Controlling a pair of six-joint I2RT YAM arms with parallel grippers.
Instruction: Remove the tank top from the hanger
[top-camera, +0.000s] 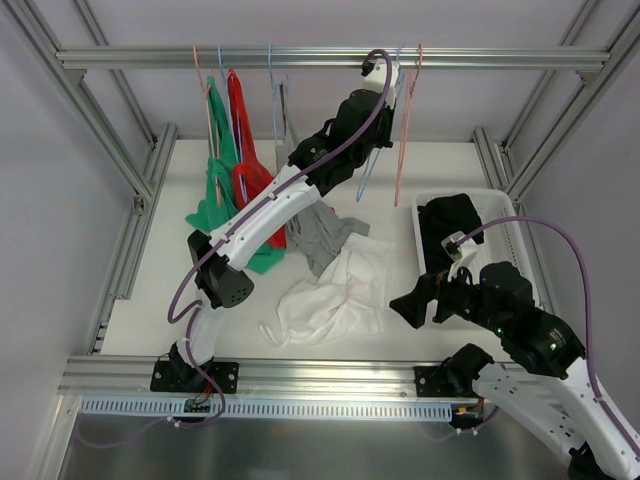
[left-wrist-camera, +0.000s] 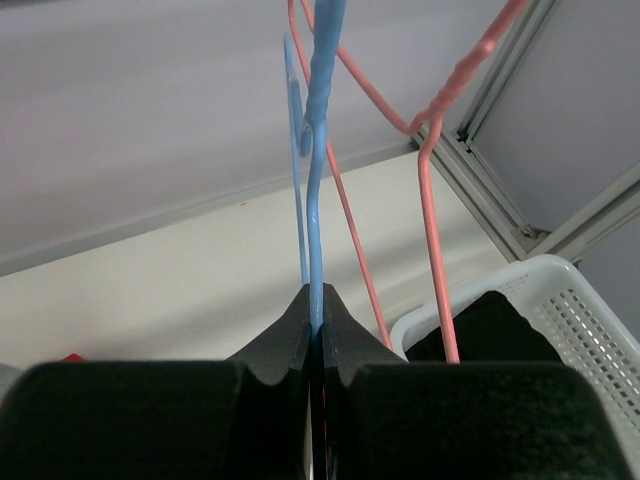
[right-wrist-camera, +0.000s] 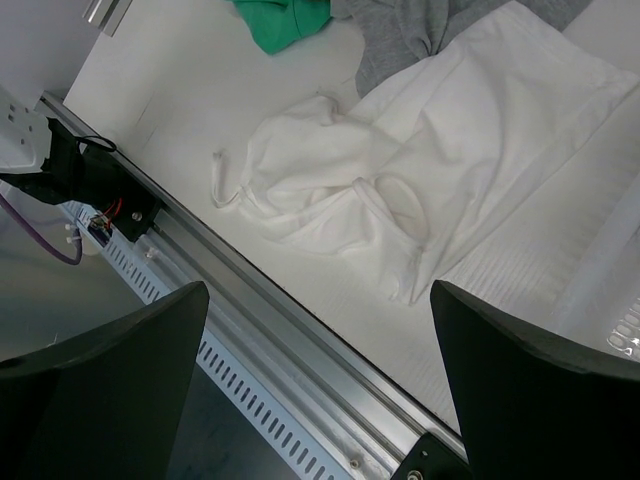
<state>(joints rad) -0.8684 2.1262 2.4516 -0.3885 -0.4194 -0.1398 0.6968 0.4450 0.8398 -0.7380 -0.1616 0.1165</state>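
- The left gripper (left-wrist-camera: 318, 305) is pressed tight on the thin wire of the blue hanger (left-wrist-camera: 318, 150). The wire could slip through the pads or twist if pulled sideways.
- The pink hanger (left-wrist-camera: 430, 200) hangs just beside it, so a swing could hook the two together or knock one off the rail (top-camera: 300, 57).
- The white top (top-camera: 335, 295) lies crumpled on the tabletop (top-camera: 150, 310) towards its near edge, apparently off any hanger.
- The right gripper (right-wrist-camera: 318, 300) hangs spread wide above it. Grabbing only a strap could drag the top over that edge.

top looks down on all; right wrist nearer, sharing white garment (top-camera: 335, 295).
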